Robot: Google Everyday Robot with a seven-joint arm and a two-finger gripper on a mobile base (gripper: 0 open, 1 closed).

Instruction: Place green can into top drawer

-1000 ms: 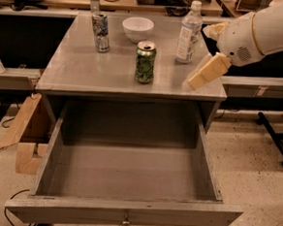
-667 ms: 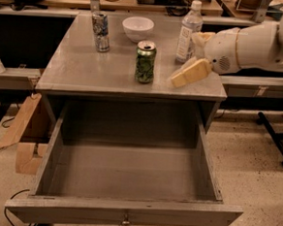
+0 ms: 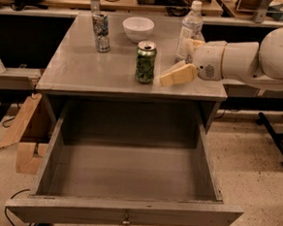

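Note:
The green can (image 3: 146,62) stands upright near the front middle of the grey cabinet top (image 3: 86,67). The top drawer (image 3: 125,212) below it is pulled fully out, and its grey inside is bare. My gripper (image 3: 178,61) hovers over the cabinet top just right of the can, a small gap away. It is open. One tan finger (image 3: 178,74) points toward the can; the other sits behind it by the water bottle. The white arm reaches in from the right.
A taller silver-and-blue can (image 3: 101,31), a white bowl (image 3: 138,28) and a clear water bottle (image 3: 191,28) stand at the back of the cabinet top. A cardboard box (image 3: 25,136) leans on the floor left of the drawer. A black stand leg (image 3: 275,139) lies at right.
My gripper has moved left across the cabinet top, from near the right edge to close beside the green can. The can and the drawer have not moved.

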